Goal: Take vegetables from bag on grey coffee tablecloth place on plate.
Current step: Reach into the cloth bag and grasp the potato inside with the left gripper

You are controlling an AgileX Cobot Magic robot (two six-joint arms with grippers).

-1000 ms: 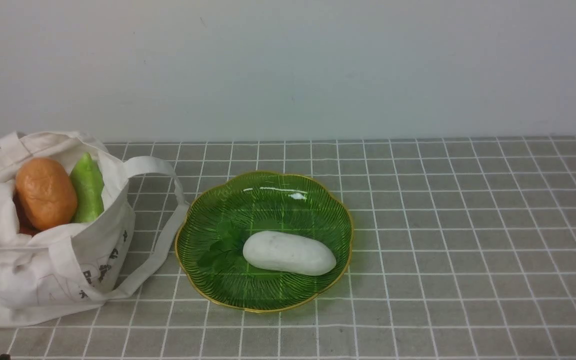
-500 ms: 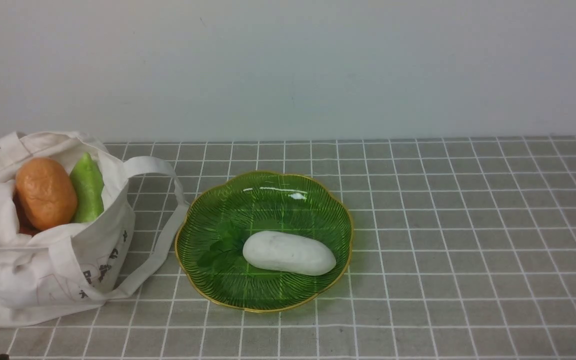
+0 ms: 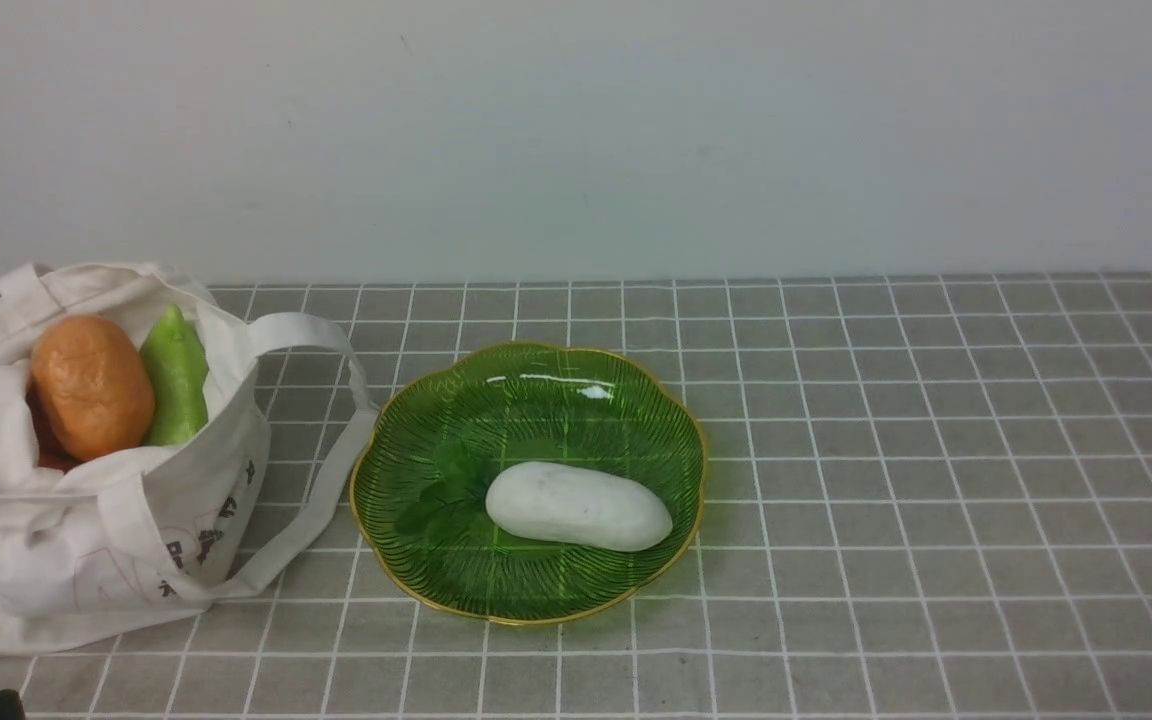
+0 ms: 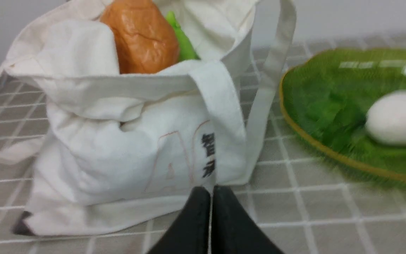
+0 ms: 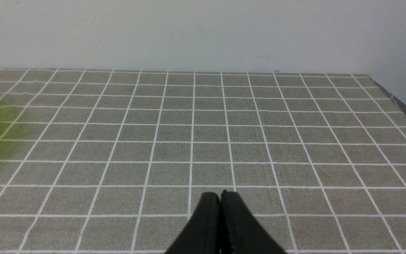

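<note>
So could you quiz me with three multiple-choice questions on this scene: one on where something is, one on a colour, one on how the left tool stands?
1. Where does the smooth white oblong lump lie?
A) in the off-white canvas bag
B) on the translucent green dish with the gold rim
C) on the bare gridded cloth

2. What colour is the rounded lump beside the pointed green vegetable?
A) orange-brown
B) purple
C) blue

3. How is the left tool?
A) wide open
B) closed on a pepper
C) shut, holding nothing

Right letters:
1. B: the white lump rests inside the green dish, seen from the front.
2. A: the orange-brown lump sits next to the pointed green vegetable in the bag.
3. C: the left tool has its tips together, with nothing between them.
</note>
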